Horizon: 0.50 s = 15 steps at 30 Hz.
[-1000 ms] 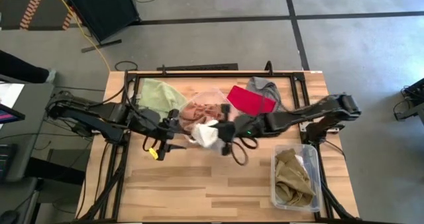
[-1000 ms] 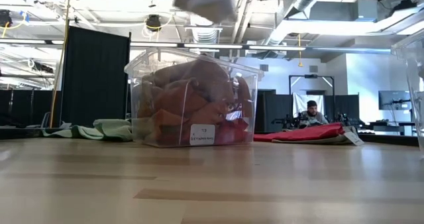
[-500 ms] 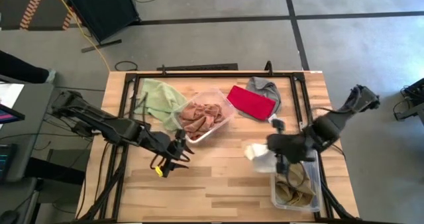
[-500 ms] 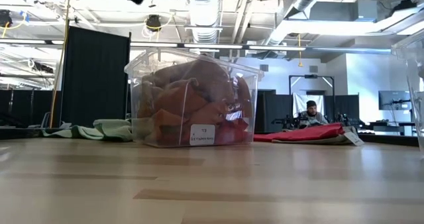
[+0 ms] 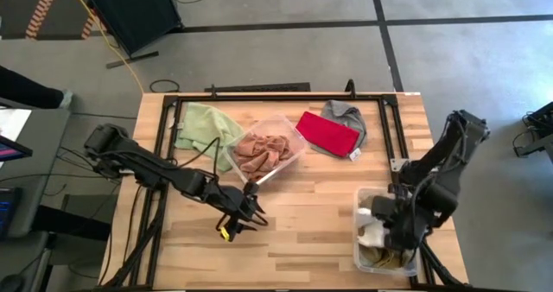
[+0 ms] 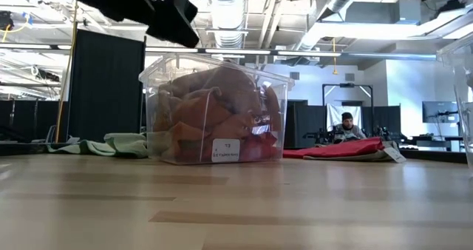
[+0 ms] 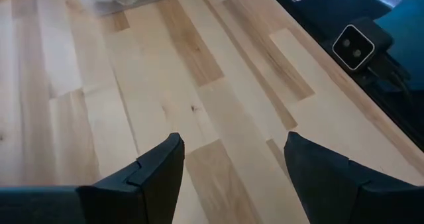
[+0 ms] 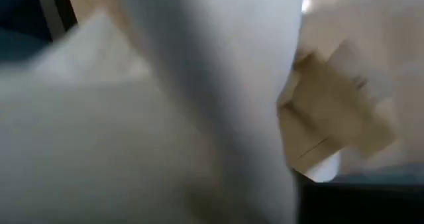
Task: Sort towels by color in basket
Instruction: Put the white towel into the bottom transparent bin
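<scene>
Holding: right gripper [image 5: 378,230] closed on the white towel [image 5: 373,234], over the near-right bin [image 5: 359,207].
Waiting: left gripper [image 5: 244,216] empty, fingers spread, mid-table.

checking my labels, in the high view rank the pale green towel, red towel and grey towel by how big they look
1. pale green towel, spread widest.
2. red towel, slightly smaller; close enough to the green that the order is unsure.
3. grey towel, smallest showing, though the red towel lies over part of it, so its full size is hidden.

Wooden table [image 5: 294,231]: two clear bins [image 5: 266,151], green [image 5: 203,126], red [image 5: 327,133], grey towels [image 5: 346,113].
</scene>
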### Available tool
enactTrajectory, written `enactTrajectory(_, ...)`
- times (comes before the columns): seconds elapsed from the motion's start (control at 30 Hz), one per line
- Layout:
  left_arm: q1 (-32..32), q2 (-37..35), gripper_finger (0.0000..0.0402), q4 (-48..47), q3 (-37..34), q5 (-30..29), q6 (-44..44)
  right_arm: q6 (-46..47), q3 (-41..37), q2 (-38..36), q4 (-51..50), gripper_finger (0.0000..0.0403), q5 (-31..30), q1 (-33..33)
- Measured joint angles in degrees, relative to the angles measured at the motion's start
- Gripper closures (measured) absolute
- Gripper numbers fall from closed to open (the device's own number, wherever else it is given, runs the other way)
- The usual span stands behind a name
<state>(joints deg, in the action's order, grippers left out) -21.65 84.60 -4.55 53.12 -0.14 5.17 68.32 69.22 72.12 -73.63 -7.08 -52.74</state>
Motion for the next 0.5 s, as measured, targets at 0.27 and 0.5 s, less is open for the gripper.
enactTrajectory(0.27, -0.25, 2.74, 0.0152, 3.08, 0.0, 0.02, 0.23, 1.48, -7.71, 6.78, 7.99, 0.037, 9.05, -2.45)
enactTrajectory(0.5, -0.67, 2.73, 0.0152, 3.54, 0.0, 0.04, 0.17, -0.81, -14.45, 11.86, 18.57, 0.0365, 12.63, -1.01)
